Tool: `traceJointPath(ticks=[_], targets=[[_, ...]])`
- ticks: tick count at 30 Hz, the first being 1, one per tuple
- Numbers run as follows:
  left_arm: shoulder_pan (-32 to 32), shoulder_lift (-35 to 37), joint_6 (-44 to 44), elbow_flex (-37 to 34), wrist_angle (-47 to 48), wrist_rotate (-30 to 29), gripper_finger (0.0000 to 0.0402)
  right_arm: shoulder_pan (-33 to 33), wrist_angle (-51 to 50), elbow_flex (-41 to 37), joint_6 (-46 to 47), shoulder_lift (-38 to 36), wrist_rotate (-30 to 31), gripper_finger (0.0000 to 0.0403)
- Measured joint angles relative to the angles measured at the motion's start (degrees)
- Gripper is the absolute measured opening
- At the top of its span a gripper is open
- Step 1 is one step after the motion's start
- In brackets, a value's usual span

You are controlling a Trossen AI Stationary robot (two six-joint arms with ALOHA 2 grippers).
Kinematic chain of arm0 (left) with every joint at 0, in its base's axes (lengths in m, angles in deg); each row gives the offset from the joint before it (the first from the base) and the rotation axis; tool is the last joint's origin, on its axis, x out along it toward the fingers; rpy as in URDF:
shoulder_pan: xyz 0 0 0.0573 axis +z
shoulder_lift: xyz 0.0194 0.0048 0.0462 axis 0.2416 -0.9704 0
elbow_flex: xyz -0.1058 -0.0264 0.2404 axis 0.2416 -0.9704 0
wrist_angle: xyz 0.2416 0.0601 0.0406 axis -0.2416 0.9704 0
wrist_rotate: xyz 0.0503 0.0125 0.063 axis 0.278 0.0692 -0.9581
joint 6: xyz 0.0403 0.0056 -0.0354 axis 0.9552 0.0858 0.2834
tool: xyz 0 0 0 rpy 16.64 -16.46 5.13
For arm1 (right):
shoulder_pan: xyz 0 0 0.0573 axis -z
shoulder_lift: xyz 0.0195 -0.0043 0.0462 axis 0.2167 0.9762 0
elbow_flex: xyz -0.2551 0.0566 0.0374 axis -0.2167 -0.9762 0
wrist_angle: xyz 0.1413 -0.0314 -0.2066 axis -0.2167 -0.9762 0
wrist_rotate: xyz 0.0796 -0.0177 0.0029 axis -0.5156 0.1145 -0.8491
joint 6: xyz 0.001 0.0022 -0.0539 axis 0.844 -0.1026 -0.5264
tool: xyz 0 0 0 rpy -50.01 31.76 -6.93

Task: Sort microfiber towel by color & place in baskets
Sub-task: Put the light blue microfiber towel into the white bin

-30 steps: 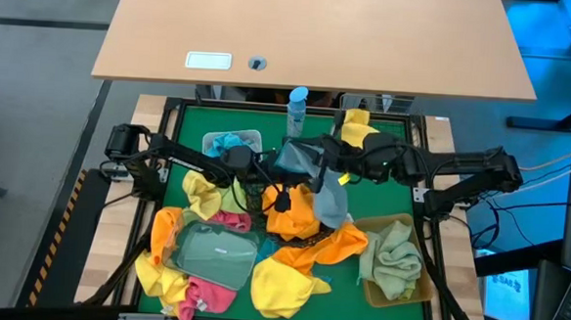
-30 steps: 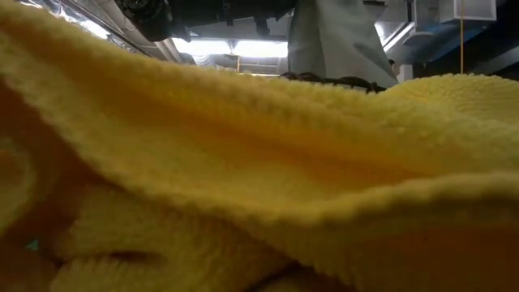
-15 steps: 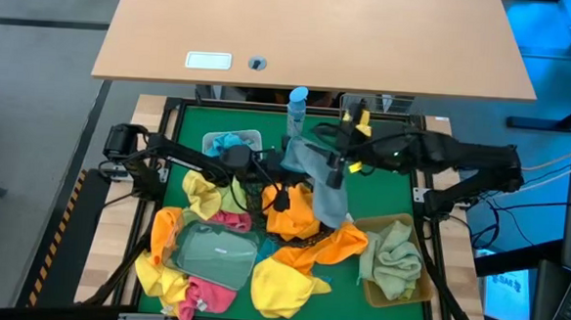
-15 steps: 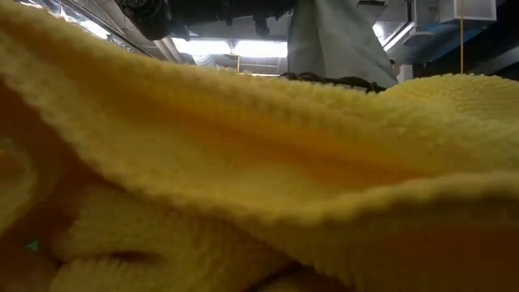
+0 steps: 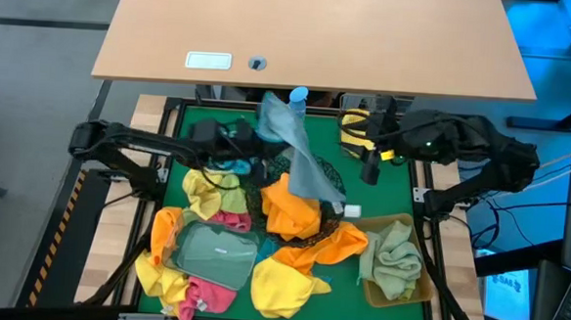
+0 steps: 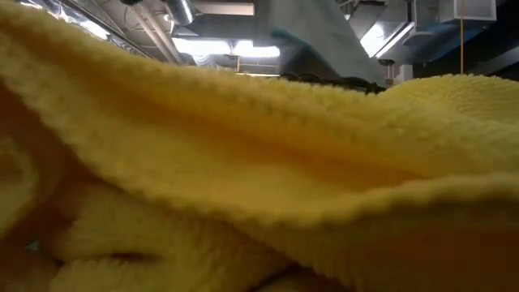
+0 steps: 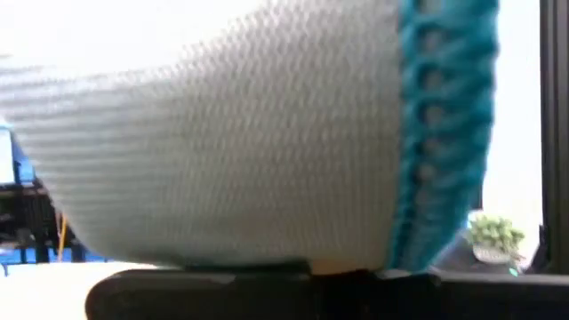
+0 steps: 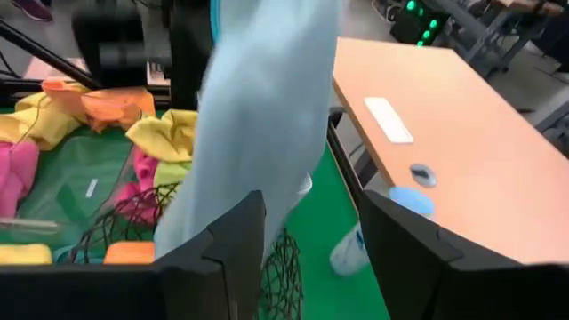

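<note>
The left gripper clenches a grey towel raised near the table's back edge; the right gripper stands released beside it. The tan bin at the front right corner holds a green towel

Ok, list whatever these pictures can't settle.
- Low view: the yellow towel against the lens hides the table.
- Left wrist view: the grey towel covers the left gripper's fingertips.
- High view: the black wire-mesh bowl lies partly under that hanging towel; contents beyond the orange towel unclear.
</note>
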Motion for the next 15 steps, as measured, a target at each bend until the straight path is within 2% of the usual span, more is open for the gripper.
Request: traceJointPath(ticks=[7,12,15], targets=[[1.34,9.2,0.41,0.0,2.53,-0.01,0.0003,-0.04,-1.81,-3.88,2.0,-3.07,-0.76,0.0182],[2.96,17.16,0.61,0.0,11.15,-0.12,0.0002,-0.04,-1.13,-12.25,3.62,-5.39,-1.1,0.0182],[3.64,21.73,0.62,0.0,16.97,-2.38,0.0002,-0.04,2.14,-18.66,4.61,-7.19,-1.09,0.0182]])
